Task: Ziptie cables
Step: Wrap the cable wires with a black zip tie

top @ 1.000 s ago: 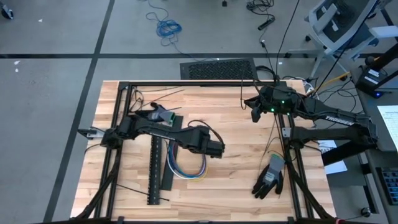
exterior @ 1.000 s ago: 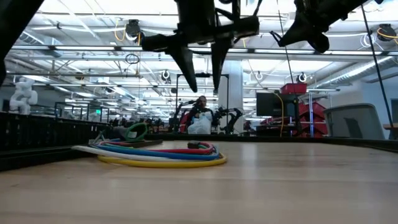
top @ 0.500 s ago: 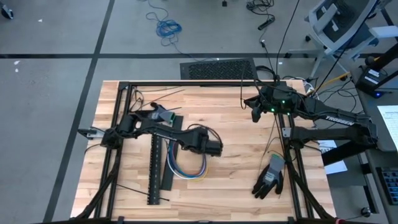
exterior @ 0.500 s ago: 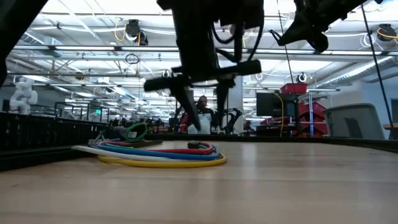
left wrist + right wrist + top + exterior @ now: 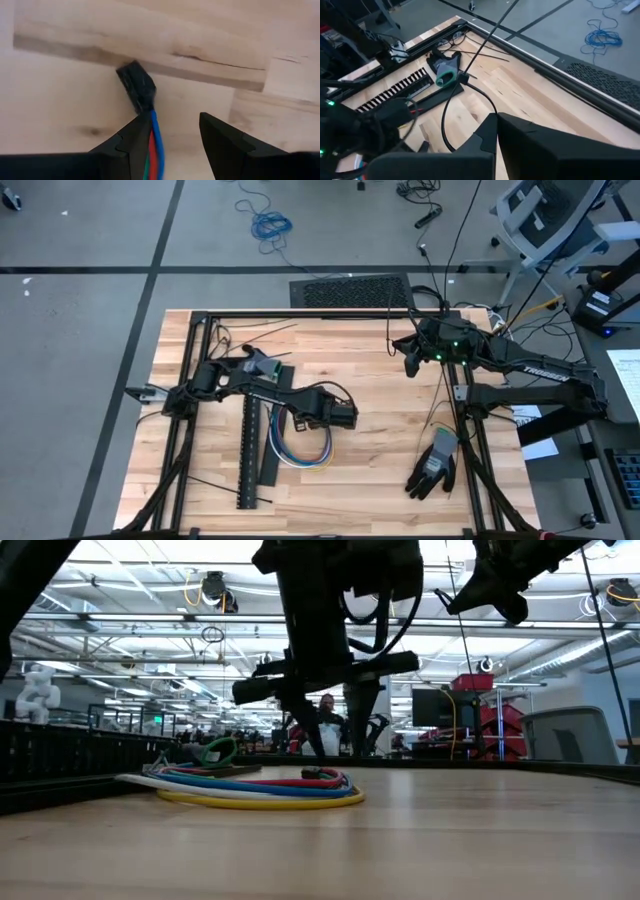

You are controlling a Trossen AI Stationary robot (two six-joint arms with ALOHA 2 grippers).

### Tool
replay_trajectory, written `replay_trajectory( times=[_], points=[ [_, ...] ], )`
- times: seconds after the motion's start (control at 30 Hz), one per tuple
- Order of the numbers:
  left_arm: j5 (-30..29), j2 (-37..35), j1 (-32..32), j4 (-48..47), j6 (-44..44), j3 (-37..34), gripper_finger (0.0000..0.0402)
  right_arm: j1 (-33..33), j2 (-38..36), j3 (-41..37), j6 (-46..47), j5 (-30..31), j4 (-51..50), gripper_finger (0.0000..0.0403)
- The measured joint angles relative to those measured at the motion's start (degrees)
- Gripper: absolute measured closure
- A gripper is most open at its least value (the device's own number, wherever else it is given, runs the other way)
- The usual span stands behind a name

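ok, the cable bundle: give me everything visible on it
The cables are thin insulated wires, blue, white, yellow, red and green, curled in a flat loop on the wooden table, just right of a black slotted strip. One end joins a small dark connector lying on the wood. The left gripper is lowered over that end, fingers apart: the wires pass by one finger, and no grip shows.

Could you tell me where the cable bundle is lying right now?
In the high view the cables lie on the table's left half, beside the black strips, under the open left gripper.
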Motion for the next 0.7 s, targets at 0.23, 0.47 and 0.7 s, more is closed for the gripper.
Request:
replay_trajectory(
  times=[0.23,0.47,0.7],
  points=[
    [-1.84,-0.04,-2.11,-0.66,-6.23,0.56,0.0230,0.00,0.00,0.00,-2.07,-0.43,-0.06,0.0403],
    [-2.76,0.64,-3.15,-5.11,-10.06,0.56,0.0231,0.00,0.01,0.00,-3.58,-1.57,-0.04,0.0403],
    [-0.91,5.46,-0.83,-1.57,-9.22,0.86,0.0231,-0.02,-0.01,-0.04,-3.60,-2.70,0.08,0.0403]
  ],
)
